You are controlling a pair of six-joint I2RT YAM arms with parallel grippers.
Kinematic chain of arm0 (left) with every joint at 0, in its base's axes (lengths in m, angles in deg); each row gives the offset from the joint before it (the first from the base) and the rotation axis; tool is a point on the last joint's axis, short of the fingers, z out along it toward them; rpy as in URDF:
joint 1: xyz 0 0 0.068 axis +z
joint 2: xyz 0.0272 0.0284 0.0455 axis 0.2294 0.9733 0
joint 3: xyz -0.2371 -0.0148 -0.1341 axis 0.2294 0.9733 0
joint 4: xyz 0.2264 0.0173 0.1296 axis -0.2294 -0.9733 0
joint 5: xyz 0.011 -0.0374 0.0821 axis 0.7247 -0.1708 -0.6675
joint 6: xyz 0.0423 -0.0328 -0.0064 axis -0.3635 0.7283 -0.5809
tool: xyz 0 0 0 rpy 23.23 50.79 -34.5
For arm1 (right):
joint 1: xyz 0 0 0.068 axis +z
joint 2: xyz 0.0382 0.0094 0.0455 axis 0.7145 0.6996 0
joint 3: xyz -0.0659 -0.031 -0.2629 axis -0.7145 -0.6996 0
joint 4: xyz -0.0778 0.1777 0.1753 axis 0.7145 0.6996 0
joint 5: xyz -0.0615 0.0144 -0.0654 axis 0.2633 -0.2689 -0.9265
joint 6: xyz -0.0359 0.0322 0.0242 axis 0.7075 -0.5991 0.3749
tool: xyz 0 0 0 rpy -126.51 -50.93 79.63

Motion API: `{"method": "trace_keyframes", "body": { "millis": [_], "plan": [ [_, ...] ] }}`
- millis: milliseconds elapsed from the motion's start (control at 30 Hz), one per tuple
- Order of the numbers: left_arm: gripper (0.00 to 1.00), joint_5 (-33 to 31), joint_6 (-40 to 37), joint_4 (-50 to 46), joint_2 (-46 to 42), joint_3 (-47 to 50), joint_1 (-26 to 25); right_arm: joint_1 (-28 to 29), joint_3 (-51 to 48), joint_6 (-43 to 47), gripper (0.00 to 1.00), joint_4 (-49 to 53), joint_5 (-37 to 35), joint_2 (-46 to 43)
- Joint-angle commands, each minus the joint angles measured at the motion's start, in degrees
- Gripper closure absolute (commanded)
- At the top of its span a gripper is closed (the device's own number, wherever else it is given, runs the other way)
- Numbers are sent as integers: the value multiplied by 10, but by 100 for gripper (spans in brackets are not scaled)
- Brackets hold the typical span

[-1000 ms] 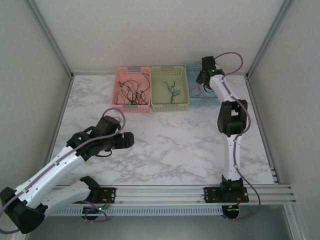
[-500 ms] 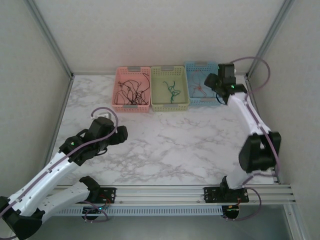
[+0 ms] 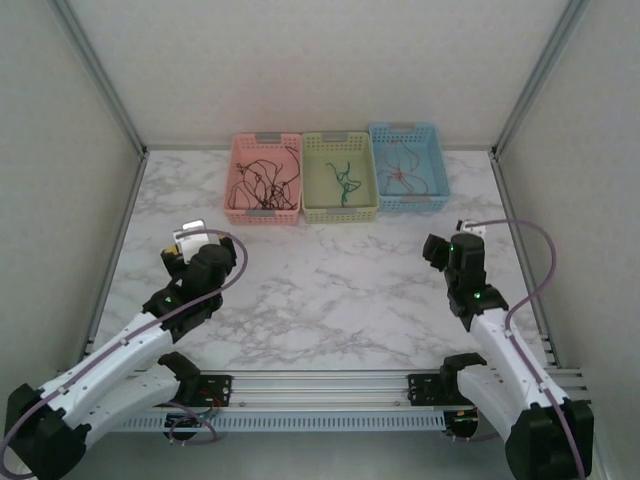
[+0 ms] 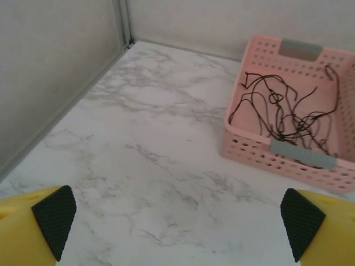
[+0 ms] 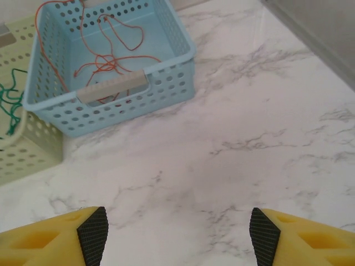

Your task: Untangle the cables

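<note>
A robotics lab cell: white panel walls [image 3: 330, 60] on aluminium posts [image 3: 97, 75] box in a marble-patterned counter [image 3: 330, 290]. Two arms [image 3: 130, 345] are bolted to an extruded rail [image 3: 330, 385] at its near edge, and pastel baskets [image 3: 340, 212] of cables [image 3: 262, 180] line the far side.

A white, grey-veined marble tabletop [image 3: 330, 290] spreads beneath and ahead of my left claw [image 4: 177, 224] and my right claw [image 5: 176, 235]. A pale, finely textured side wall [image 4: 50, 61] rises to the left of the left claw. A back wall [image 4: 233, 19] stands far ahead of it, with an aluminium post [image 4: 123, 22] in the corner between them. A right wall [image 3: 600, 180] closes the space to the right of the right claw. The light is soft and even.
</note>
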State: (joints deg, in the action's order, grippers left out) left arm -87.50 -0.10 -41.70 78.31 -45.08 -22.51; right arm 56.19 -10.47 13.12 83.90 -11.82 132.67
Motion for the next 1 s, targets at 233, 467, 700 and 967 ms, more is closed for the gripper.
{"method": "trace_keyframes", "body": {
  "millis": [233, 467, 700, 967],
  "plan": [
    [7, 92, -141, 290, 8, 131, 128, 0, -91, 82, 31, -218, -101, 76],
    [10, 178, -124, 436, 164, 156, 241, -5, -118, 114, 32, -412, -128, 202],
    [12, 273, -180, 557, 292, 120, 270, -25, -115, 146, 33, -620, -83, 359],
    [11, 382, -182, 624, 400, 106, 303, -38, -54, 158, 39, -553, 2, 412]
  ]
}}
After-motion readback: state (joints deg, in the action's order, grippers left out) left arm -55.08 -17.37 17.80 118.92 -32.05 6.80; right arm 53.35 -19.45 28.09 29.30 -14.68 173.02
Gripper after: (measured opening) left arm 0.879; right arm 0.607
